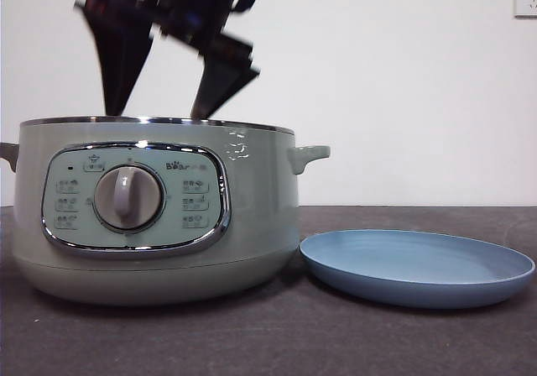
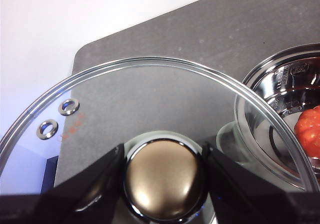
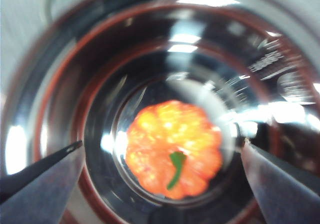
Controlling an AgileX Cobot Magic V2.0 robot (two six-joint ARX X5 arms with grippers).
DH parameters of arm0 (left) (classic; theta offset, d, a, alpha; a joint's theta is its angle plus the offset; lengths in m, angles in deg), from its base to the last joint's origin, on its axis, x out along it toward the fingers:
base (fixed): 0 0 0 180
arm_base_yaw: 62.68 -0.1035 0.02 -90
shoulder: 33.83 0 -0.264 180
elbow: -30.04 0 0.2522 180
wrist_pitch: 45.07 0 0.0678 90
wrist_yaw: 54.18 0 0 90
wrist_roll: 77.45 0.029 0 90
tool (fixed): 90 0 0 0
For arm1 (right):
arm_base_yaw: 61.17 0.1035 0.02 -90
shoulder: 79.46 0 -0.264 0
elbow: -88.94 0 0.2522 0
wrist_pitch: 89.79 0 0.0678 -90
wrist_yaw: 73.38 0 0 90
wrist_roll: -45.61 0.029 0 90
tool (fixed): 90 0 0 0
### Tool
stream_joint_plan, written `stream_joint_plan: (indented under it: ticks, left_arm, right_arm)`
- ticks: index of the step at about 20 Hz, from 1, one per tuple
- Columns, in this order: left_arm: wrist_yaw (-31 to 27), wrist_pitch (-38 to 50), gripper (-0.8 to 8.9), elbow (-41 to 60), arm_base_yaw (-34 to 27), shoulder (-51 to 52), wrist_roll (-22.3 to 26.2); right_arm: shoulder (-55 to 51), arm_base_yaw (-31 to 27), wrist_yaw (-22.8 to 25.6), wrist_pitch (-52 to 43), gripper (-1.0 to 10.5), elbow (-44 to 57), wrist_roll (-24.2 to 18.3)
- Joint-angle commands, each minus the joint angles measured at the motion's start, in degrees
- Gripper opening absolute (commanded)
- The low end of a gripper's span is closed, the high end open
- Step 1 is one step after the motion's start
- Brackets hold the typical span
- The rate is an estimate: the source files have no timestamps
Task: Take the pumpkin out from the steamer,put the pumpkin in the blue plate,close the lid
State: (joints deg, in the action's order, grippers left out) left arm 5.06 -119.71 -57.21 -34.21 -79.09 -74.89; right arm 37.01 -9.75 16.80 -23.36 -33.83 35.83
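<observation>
Blue plate beside steamer; right gripper spread over pumpkin.

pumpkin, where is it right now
The pumpkin sits at the bottom of the steamer, stem up, directly below the open right gripper, as the right wrist view shows.

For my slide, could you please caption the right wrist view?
Open right gripper above the pumpkin inside the steamer.

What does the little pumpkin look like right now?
The pumpkin is small, orange-red with yellowish patches, ribbed, and has a short green stem on top. It looks like a toy. It sits upright at the bottom of the shiny metal pot inside the steamer, with nothing gripping it. The right gripper hangs open above it, a jaw on either side.
</observation>
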Motion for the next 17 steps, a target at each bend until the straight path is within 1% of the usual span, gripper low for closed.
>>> stream_joint_plan:
  ticks: [1,8,9,10,12,13,16,17]
  left_arm:
    - [-0.7,1.6,-0.08,-0.9,0.1,0.6,0.7]
    - [-0.7,0.7,-0.08,-0.9,0.1,0.6,0.5]
    - [-0.6,0.7,-0.08,-0.9,0.1,0.6,0.5]
    - [-0.6,0.7,-0.08,-0.9,0.1,0.6,0.5]
    - [-0.6,0.7,-0.08,-0.9,0.1,0.6,0.5]
    - [-0.5,0.7,-0.08,-0.9,0.1,0.6,0.5]
    - [-0.3,0.7,-0.08,-0.9,0.1,0.6,0.5]
    - [-0.3,0.8,-0.08,-0.9,0.1,0.6,0.5]
  right_arm:
    - [3.1,-0.1,0.2,-0.5,5.5,0.0,-0.9]
    - [7.3,-1.1,-0.5,-1.6,5.4,0.0,-1.3]
    - [7.3,-1.2,-2.2,-1.7,5.3,0.0,-1.2]
    - [7.3,-1.3,-3.1,-1.6,4.6,0.0,-1.2]
    - [7.3,-1.4,-3.0,-1.7,0.3,0.0,-1.3]
    - [7.3,-1.4,-2.8,-2.1,-0.1,0.0,-1.2]
    - [5.2,-1.9,-2.1,-2.2,-0.1,-0.1,-1.0]
    - [3.2,-1.9,0.2,-0.8,-0.1,-0.1,-0.8]
